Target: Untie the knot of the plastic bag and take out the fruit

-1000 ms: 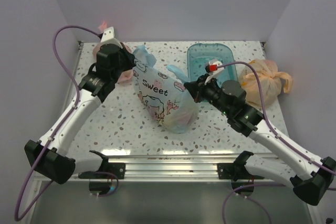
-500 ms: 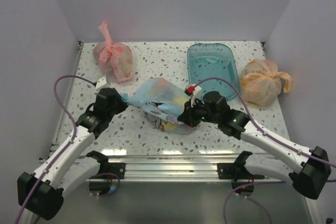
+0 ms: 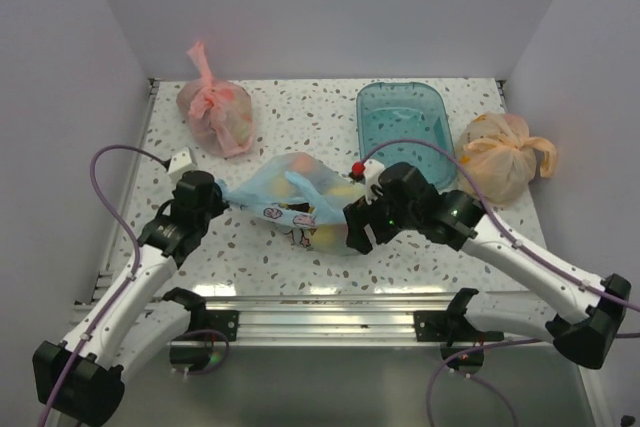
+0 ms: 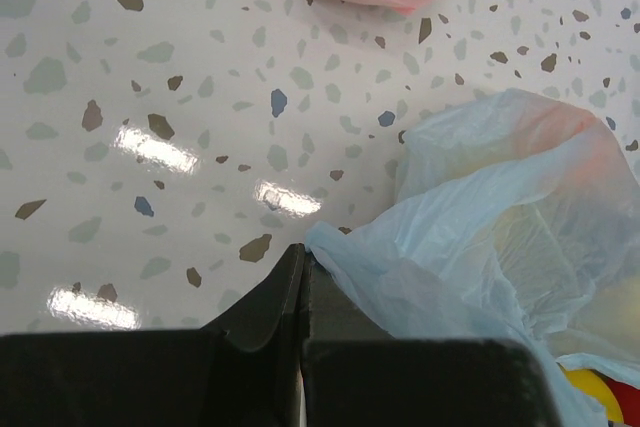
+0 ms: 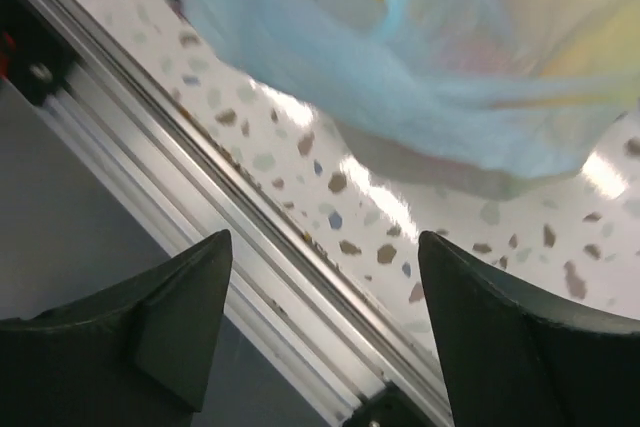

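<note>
Bag location: plastic bag (image 3: 290, 195) lies on its side in the middle of the table (image 3: 300, 107), between the two grippers and nearer the front edge than the back. Its left end is drawn out into a thin tail; the body bulges toward the right.
Left arm: left gripper (image 3: 218, 194) sits at the tail end, low over the table. Wrist cam shows both fingers (image 4: 270, 307) pressed flat together with no gap. The blue film runs straight into the seam at their tips, so it reads as a pinch on the film.
Right arm: right gripper (image 3: 357, 230) is at the bag's right-front flank, pointing toward the near edge. Jaws are spread wide in the wrist cam. The gap between the fingers (image 5: 170, 317) shows only table and rail. The bag sits just past the tips; can't tell whether it touches them.
Contents: fruit (image 3: 340, 193) is inside the bag, visible as yellow and orange blurs through the film and as bright yellow and red at an opening. Count and types not readable.
Knot: can't make it out in any view; tied or loose unknown.
Back row: pink bag (image 3: 215, 112) far left, teal tub (image 3: 403, 88) far centre-right, orange bag (image 3: 500, 155) far right beside the tub. All but the tub are well apart from the blue one.
Front: rail (image 3: 320, 302) runs along the near edge, close under the right gripper in its wrist cam.
</note>
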